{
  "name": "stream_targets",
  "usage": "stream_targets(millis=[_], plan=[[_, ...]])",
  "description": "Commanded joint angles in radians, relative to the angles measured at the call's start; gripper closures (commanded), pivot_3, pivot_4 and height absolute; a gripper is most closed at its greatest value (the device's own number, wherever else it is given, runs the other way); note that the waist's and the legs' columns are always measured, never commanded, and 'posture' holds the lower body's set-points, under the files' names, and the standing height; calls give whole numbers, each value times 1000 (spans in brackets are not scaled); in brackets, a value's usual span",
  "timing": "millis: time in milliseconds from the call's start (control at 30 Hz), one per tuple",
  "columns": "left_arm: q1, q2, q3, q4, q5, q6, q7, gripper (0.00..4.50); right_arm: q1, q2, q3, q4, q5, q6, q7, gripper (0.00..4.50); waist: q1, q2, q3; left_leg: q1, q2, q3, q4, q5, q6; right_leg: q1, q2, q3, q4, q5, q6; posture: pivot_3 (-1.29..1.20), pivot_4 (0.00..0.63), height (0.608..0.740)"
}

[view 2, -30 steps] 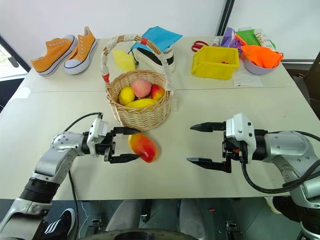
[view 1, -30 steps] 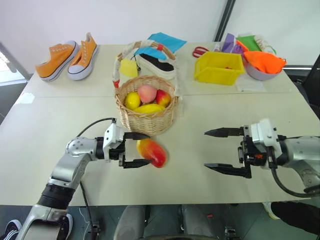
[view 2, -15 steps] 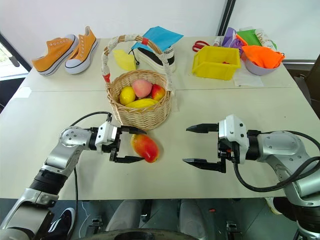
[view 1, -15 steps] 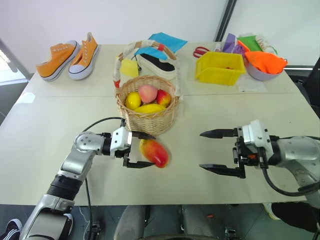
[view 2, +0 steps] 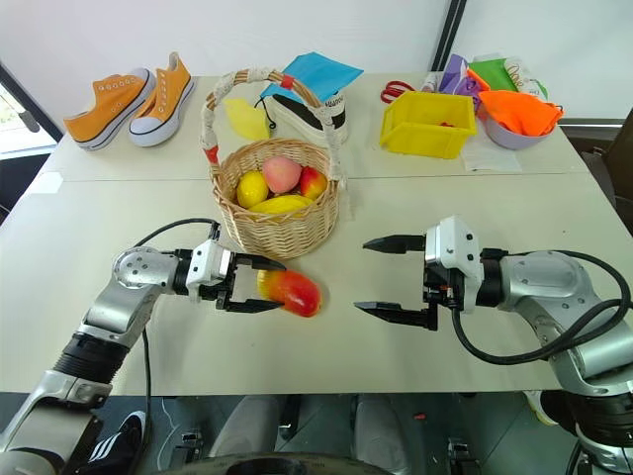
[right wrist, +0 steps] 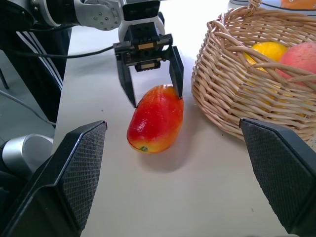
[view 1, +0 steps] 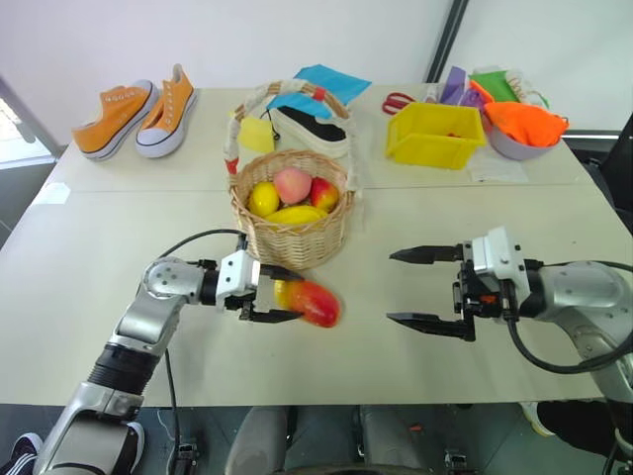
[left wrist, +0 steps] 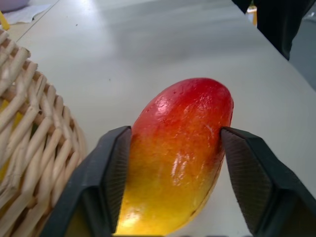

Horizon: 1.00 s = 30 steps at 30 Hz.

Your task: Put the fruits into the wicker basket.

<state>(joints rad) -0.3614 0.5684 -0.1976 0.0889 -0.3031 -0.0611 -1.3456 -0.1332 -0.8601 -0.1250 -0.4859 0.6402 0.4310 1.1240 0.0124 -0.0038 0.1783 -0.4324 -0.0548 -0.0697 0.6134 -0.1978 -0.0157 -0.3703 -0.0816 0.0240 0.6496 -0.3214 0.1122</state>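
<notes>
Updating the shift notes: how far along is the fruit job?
Done: a lemon, peach, red apple and banana lie in the wicker basket. In hand: the left gripper is closed around the mango, which is on the table beside the basket. Left: lifting it in. The right gripper is open.

Lab-like test room: white tables [view 1: 475, 213] with assorted props, bare wall [view 1: 247, 40].
</notes>
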Motion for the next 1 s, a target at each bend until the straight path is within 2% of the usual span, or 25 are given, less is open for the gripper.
stream_targets(millis=[33, 267, 400, 500, 667, 700, 733, 800, 867, 1000], plan=[[28, 12, -18, -44, -17, 56, -15, 1248, -18, 7, -3, -9, 1, -19, -1, 0, 0, 0, 0, 0, 0, 0, 0, 0, 0, 0, 0, 0, 0, 0, 0, 0, 150, 740], [34, 33, -5, -69, -33, 130, -6, 1248, -22, 19, -1, -3, -10, -27, -2, 0, -1, 0, 0, 0, 0, 0, 0, 0, 0, 0, 0, 0, 0, 0, 0, 0, 150, 740], [33, 27, 53, -169, -207, 351, 15, 1248, -26, 23, -1, 0, -16, -29, -4, 0, -2, 0, 0, 0, 0, 0, 0, 0, 0, 0, 0, 0, 1, 0, 0, 0, 150, 740], [34, 59, 105, -189, -244, 387, 17, 1248, -25, 25, -1, 3, -19, -31, -5, 0, -3, 0, 0, 0, 0, 0, 1, 0, 0, -1, 0, 0, 2, 0, 0, 0, 150, 740], [20, 98, 112, -177, -179, 283, -7, 1248, -34, 29, 7, 14, -29, -36, -5, 0, -7, 0, 0, 0, 0, 0, 1, 0, 0, -2, 1, 0, 3, 0, 0, 0, 150, 740], [6, 97, 98, -159, -151, 245, -11, 745, -39, 32, 12, 18, -33, -40, -5, 0, -7, 0, 0, 0, 0, 0, 1, 0, 0, -1, 1, 0, 3, 0, 0, 0, 150, 740], [-7, 94, 86, -144, -133, 225, -21, 440, -46, 36, 15, 22, -32, -36, -7, 0, -6, 0, 0, 0, 0, 0, 1, 0, 0, -1, 1, 0, 3, 0, 0, 0, 150, 740], [-31, 74, 55, -115, -106, 187, -39, 183, -58, 42, 27, 31, -38, -40, -6, 0, -2, 0, 0, 0, 0, 0, 1, 0, 0, -1, 0, 0, 3, 0, 0, 0, 150, 740], [-45, 63, 31, -118, -115, 208, -60, 183, -66, 45, 34, 37, -41, -41, -6, 0, 0, 0, 0, 0, 0, 0, 2, 0, 0, -1, 0, 0, 2, 0, 0, 0, 150, 740], [-68, 36, -41, -69, -18, 67, -93, 183, -76, 52, 41, 43, -49, -44, -10, 0, -3, 0, 0, 0, 0, 0, 1, 0, 0, -1, 1, 0, 2, 0, 0, 0, 150, 740]])
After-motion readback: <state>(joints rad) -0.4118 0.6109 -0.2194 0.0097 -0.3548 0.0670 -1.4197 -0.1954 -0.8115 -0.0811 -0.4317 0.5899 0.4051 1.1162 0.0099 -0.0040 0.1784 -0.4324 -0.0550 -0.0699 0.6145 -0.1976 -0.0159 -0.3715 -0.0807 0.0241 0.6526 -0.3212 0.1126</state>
